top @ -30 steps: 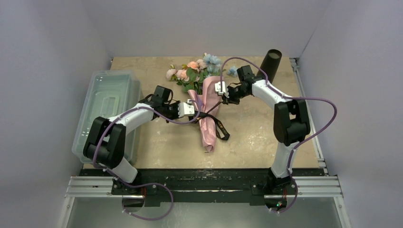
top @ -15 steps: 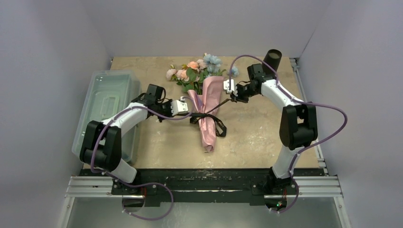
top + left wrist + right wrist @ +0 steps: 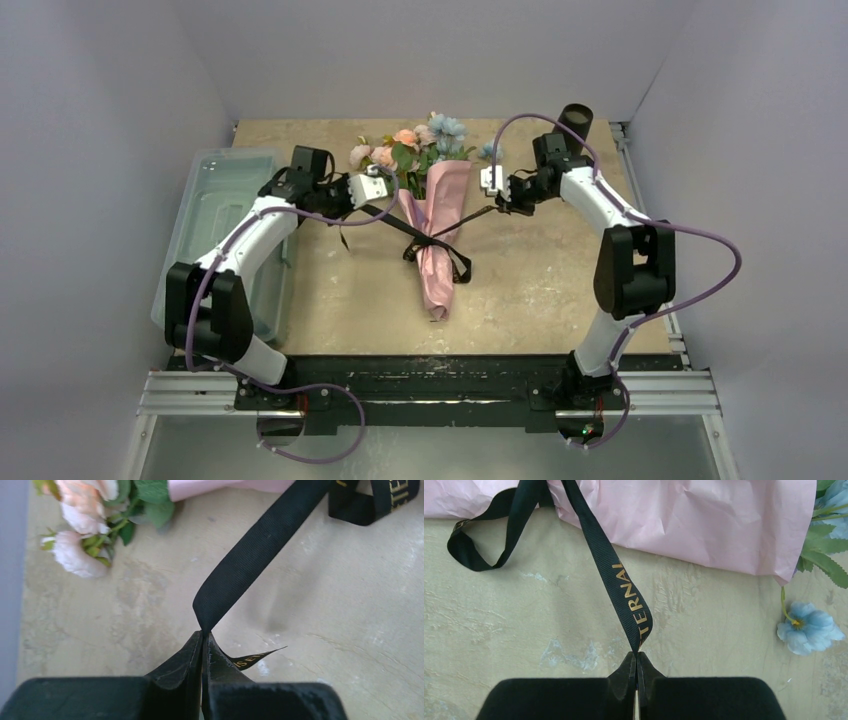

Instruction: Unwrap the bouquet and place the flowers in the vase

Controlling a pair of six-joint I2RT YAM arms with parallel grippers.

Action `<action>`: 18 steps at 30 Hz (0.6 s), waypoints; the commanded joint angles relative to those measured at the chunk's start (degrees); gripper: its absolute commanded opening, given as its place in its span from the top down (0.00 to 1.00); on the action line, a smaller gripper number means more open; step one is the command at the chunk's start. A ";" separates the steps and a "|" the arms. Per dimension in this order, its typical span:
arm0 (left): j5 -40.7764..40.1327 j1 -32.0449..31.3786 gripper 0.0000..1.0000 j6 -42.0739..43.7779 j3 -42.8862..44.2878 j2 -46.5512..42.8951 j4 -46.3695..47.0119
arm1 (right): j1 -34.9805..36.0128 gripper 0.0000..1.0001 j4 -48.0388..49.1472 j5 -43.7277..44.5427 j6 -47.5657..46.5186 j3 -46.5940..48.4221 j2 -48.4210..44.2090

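The bouquet [image 3: 438, 240] lies mid-table, its pink paper [image 3: 704, 520] narrowing toward me and the flowers [image 3: 410, 150] fanning out at the far end. A black gold-lettered ribbon [image 3: 260, 550] is tied round its middle. My left gripper [image 3: 388, 200] [image 3: 204, 634] is shut on one ribbon end, left of the wrap. To the right of the wrap, my right gripper [image 3: 495, 207] [image 3: 637, 654] is shut on the other ribbon [image 3: 624, 590] end. Both ends run taut to the knot. The black vase [image 3: 574, 122] stands upright at the far right, behind the right arm.
A clear plastic lidded bin [image 3: 225, 220] sits along the table's left edge under the left arm. A loose pale blue bloom [image 3: 806, 627] lies on the table by the wrap's open end. Walls close in the table on three sides.
Both grippers have pulled apart with their ribbon ends, the left one up and to the left, the right one to the right. The ribbon has drawn taut and its loops have shrunk.
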 commanded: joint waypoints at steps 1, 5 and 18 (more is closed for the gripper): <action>-0.23 1.07 1.00 -3.20 5.87 -2.46 0.38 | -0.63 1.00 -1.15 1.06 -1.52 0.51 -3.57; -1.36 1.70 1.00 -3.08 7.68 -2.80 0.95 | -0.91 1.00 -1.54 1.86 -1.54 0.83 -4.26; -0.56 4.49 1.00 -9.51 14.70 -3.55 3.17 | -3.80 1.00 -1.54 0.86 2.59 2.47 -10.22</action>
